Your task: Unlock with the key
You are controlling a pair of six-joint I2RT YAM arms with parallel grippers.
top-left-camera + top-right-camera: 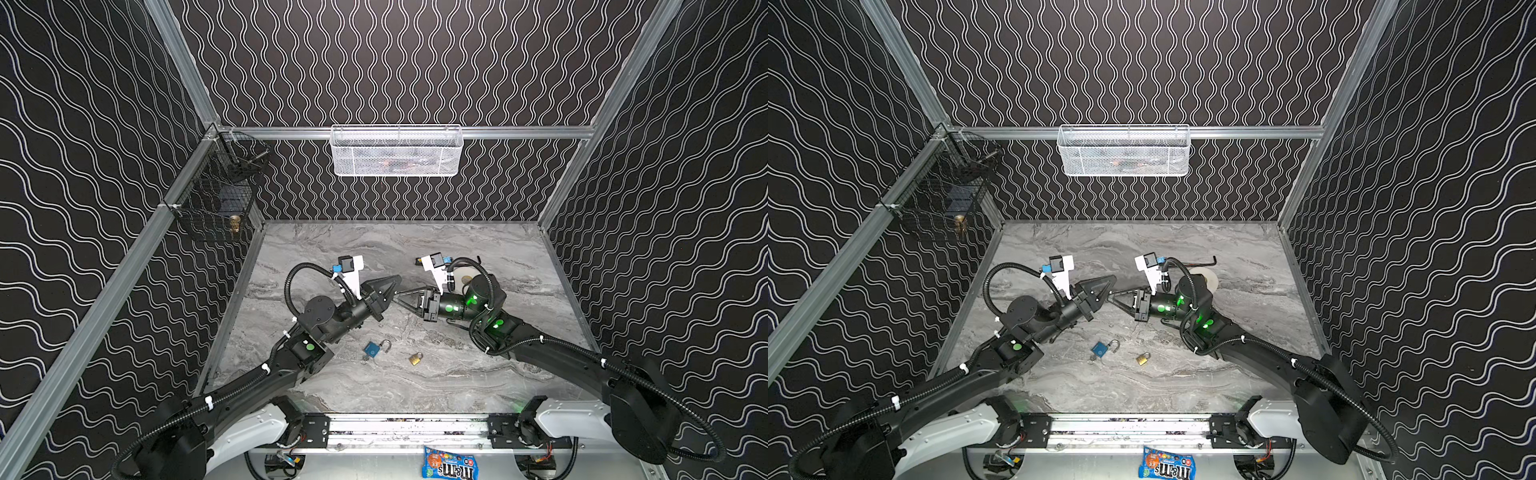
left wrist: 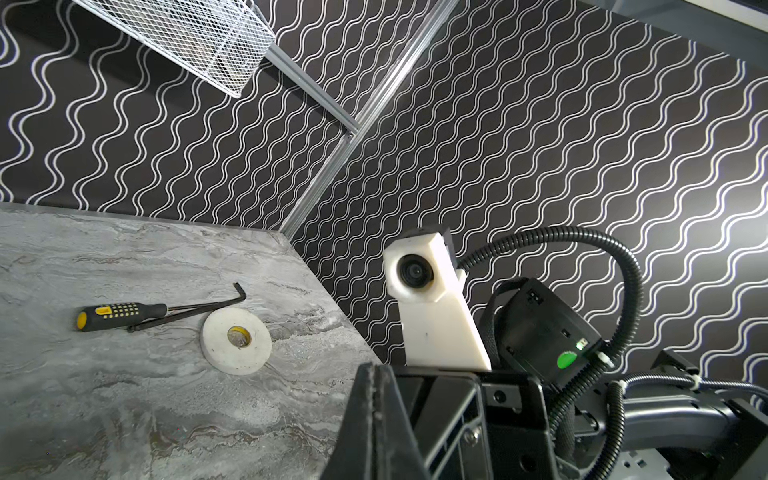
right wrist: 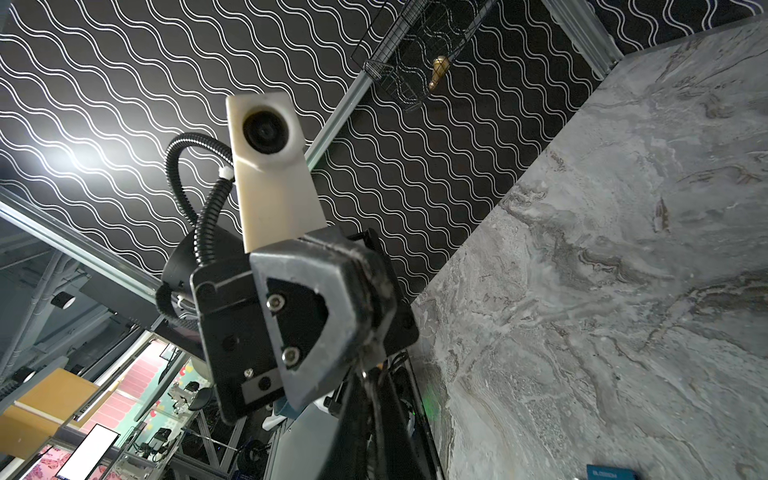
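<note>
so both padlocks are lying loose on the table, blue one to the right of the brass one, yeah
Not quite: the sides are swapped. In both top views the blue padlock lies to the left of the brass padlock, not to its right. The rest stands: both lie loose on the table.

The candy bag [image 1: 449,463] reads "m&m's".

Walls [image 1: 415,62]: black, white wavy double lines. Table top [image 1: 415,386]: grey, marble-veined. Blue padlock [image 1: 372,350]; brass padlock [image 1: 415,358], gold-toned. Mesh basket [image 1: 397,151] at 12 o'clock: white. Wire basket [image 1: 216,195] at 10 o'clock: black. Screwdriver [image 2: 120,314] handle: black and yellow.
</note>
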